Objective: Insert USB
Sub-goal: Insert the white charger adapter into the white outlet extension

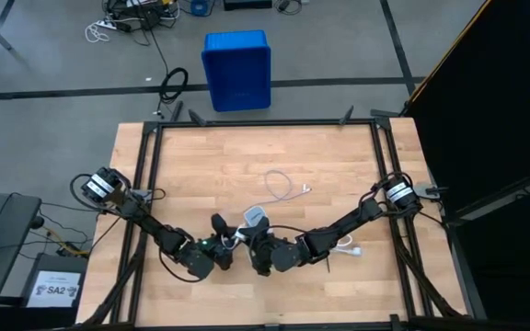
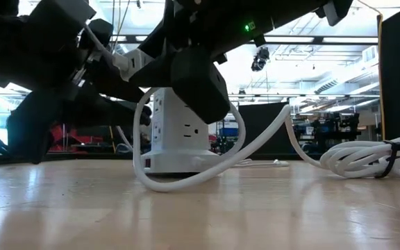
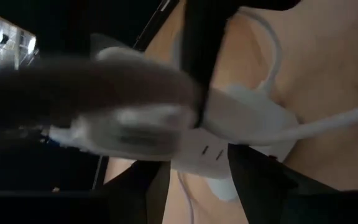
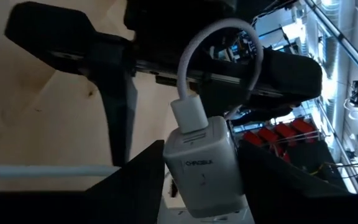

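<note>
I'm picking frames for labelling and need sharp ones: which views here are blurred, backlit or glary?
Left wrist view: a dark shape smears across the white rectangular power strip, badly blurred. Low view: bright room behind leaves the arms as silhouettes, with sheen on the light wooden table. Right wrist view: the small white charger block is sharp, its lettering visible. High view: evenly lit.
</note>
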`<state>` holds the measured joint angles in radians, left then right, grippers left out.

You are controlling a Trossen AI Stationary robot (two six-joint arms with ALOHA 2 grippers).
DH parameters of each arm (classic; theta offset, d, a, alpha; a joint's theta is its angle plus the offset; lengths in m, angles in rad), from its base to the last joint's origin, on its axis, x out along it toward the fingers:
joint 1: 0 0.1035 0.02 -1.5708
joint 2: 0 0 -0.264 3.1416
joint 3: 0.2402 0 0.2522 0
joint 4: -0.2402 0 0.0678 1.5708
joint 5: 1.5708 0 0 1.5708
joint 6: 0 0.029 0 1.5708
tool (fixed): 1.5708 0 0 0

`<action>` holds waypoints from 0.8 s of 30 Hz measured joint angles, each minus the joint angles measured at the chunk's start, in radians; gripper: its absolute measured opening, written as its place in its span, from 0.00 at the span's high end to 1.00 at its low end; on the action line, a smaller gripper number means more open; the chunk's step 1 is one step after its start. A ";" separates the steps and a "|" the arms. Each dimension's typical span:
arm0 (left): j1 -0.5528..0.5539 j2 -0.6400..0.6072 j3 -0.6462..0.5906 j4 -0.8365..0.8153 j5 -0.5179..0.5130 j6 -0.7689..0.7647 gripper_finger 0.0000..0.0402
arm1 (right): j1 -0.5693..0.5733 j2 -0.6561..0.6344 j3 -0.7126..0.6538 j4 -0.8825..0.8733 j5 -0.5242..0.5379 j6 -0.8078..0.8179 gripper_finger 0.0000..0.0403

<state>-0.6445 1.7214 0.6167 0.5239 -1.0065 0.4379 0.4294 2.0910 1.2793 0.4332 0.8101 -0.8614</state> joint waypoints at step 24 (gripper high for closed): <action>-0.018 -0.001 0.001 -0.031 0.055 0.027 0.63 | 0.007 0.004 -0.004 0.012 0.051 -0.047 0.73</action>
<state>-0.6627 1.7203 0.6177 0.4933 -0.9516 0.4647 0.4362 2.0949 1.2755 0.4449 0.8613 -0.9089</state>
